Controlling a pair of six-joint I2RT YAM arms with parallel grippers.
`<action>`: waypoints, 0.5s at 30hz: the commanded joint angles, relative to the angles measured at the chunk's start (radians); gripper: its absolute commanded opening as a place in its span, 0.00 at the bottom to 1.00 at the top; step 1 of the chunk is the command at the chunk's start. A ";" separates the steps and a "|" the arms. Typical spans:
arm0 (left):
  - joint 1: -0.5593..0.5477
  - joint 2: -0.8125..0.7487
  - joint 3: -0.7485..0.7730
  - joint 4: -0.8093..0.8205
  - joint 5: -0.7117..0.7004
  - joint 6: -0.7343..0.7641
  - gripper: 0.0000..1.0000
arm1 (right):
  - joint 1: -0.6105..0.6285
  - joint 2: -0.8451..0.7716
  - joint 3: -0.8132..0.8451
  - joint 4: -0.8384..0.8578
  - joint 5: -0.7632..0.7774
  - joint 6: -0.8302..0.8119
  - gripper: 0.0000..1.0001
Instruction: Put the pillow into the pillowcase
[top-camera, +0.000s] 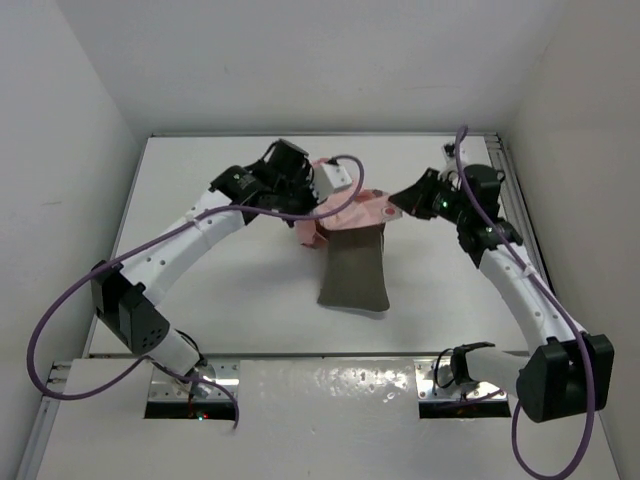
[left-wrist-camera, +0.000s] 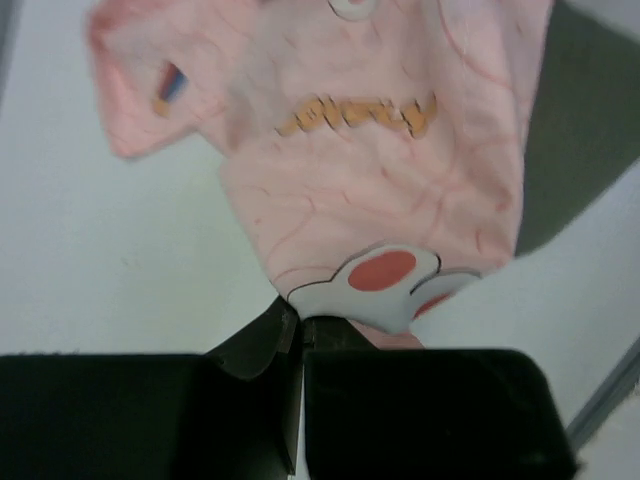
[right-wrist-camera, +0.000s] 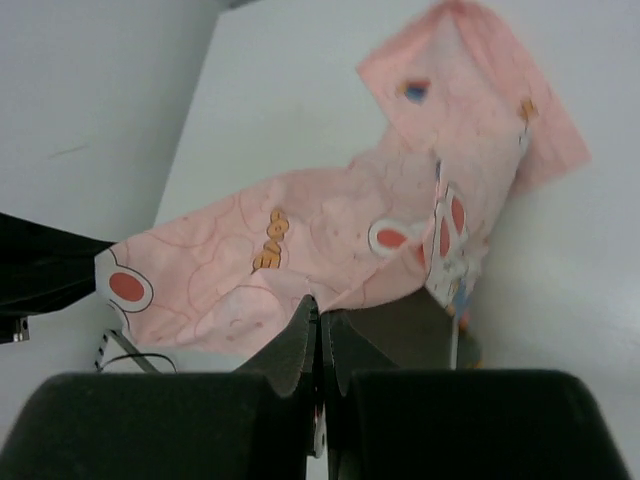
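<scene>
The left gripper (top-camera: 312, 205), two black fingers pressed together, pinches an edge of the thin pale pink fabric pillowcase (top-camera: 345, 215) printed with white rabbits. In the left wrist view the pinch sits at the bottom centre, just beside a white patch with a red oval. The right gripper (top-camera: 392, 205) is likewise squeezed closed on the opposite edge of the same cloth, with pink fabric caught between its fingertips at the bottom centre of the right wrist view.

The pillowcase is stretched between the two grippers, in the upper middle of the top view. The small rectangular olive-brown padded pillow (top-camera: 355, 275) lies on the white table (top-camera: 230, 300) just below it, near the centre of the frame. The pink cloth covers its upper end; whether that end is inside the opening cannot be told.

The left arm arches from the lower left up to the centre. The right arm rises from the lower right and bends inward at the upper right. Both wrists point towards each other.

There are two arms, two grippers, one pillow and one pillowcase.
</scene>
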 joint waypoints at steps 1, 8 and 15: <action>-0.041 -0.037 -0.164 0.030 0.006 0.062 0.00 | -0.004 -0.037 -0.163 0.048 0.028 0.015 0.00; -0.164 -0.002 -0.387 0.041 -0.052 0.172 0.01 | -0.041 0.003 -0.338 0.065 0.071 0.129 0.00; -0.218 0.041 -0.397 0.053 -0.080 0.160 0.45 | -0.119 0.087 -0.308 -0.022 0.057 0.189 0.65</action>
